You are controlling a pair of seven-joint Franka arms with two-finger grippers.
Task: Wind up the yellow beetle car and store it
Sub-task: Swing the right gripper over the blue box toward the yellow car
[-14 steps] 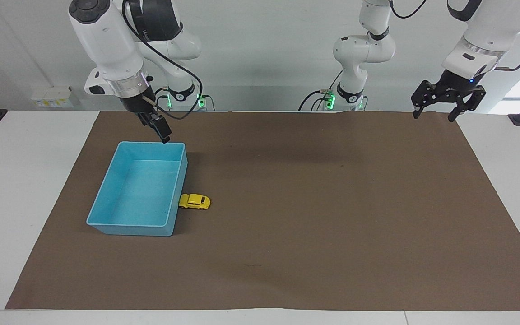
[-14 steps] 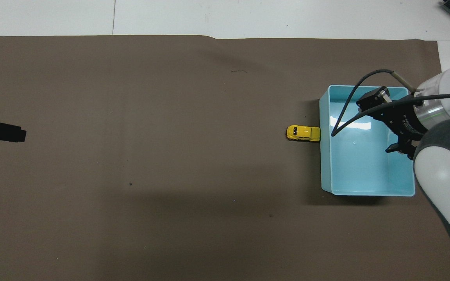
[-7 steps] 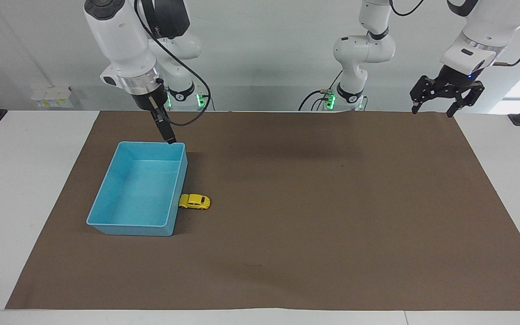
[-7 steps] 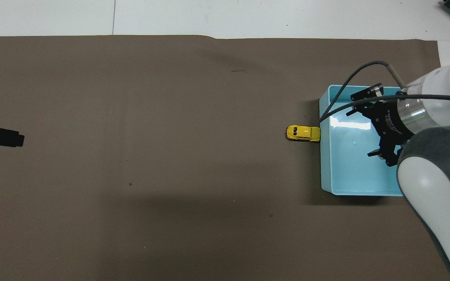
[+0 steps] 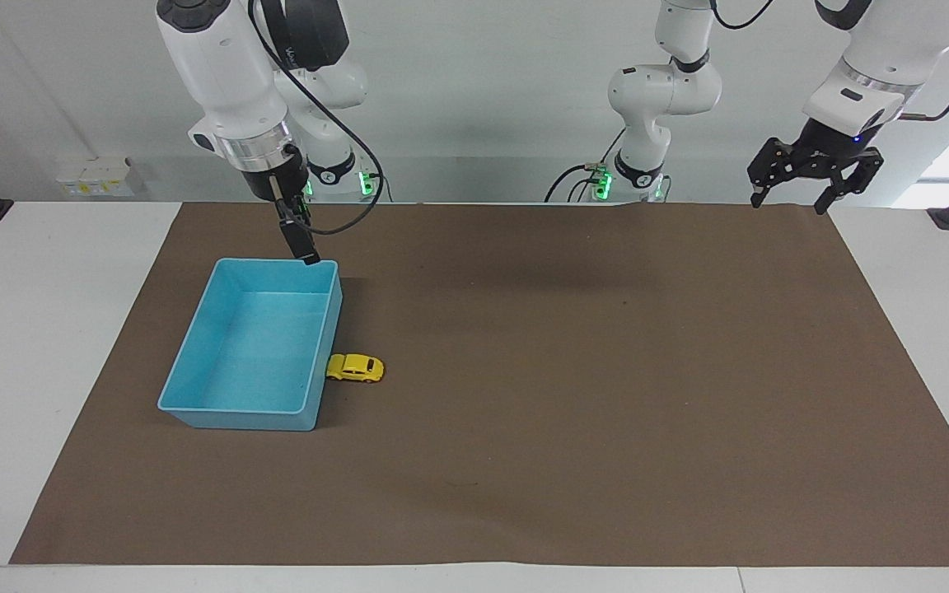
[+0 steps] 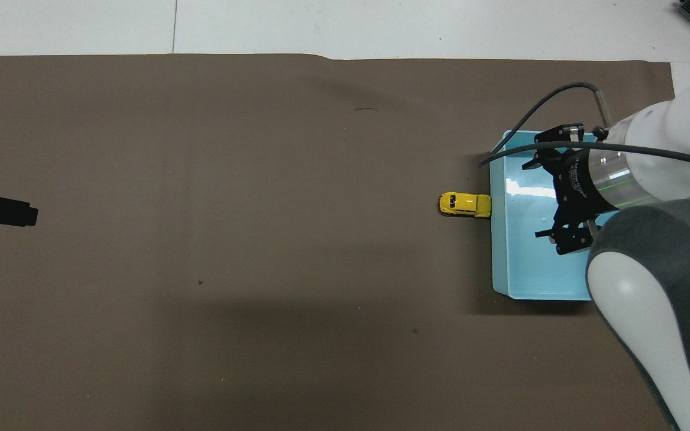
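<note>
Two grippers hang over the desk: the right gripper point(image 5: 303, 247), jaws spread, above the blue bin; the yellow beetle car point(image 5: 355, 367) sits against the bin's wall, long axis across the desk; the left gripper point(image 5: 795, 196), jaws open, waits well apart.

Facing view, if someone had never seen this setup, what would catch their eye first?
Probably the yellow beetle car, tiny and bright on the brown mat, right beside the outer wall of the empty light blue bin toward the right arm's end. Next, the right gripper hangs over the bin, while the left gripper waits open, raised over the mat's edge at its own end.
</note>
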